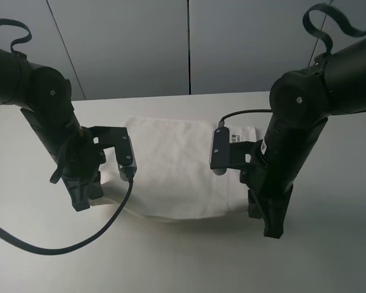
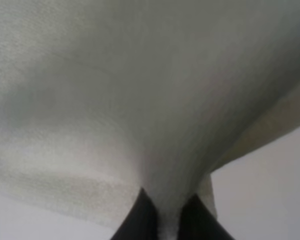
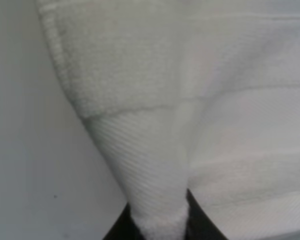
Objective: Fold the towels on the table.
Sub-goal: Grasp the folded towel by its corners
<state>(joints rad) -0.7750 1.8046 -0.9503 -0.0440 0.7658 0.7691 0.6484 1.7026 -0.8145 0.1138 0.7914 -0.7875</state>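
Note:
The white towel (image 1: pixel 174 168) lies in the middle of the table (image 1: pixel 329 256); its small dark-printed label (image 1: pixel 235 137) shows at the far right corner. My left gripper (image 1: pixel 82 196) is shut on the towel's near left corner and holds it a little up; in the left wrist view the cloth (image 2: pixel 150 100) is pinched between the dark fingers (image 2: pixel 135 220). My right gripper (image 1: pixel 269 224) is shut on the near right corner; the right wrist view shows the woven band (image 3: pixel 155 165) drawn into the fingers (image 3: pixel 200 222).
A grey panelled wall (image 1: pixel 189 43) stands behind the table's far edge. A black cable (image 1: pixel 79 241) loops from the left arm over the table in front of the towel. Bare tabletop lies to the left, right and front.

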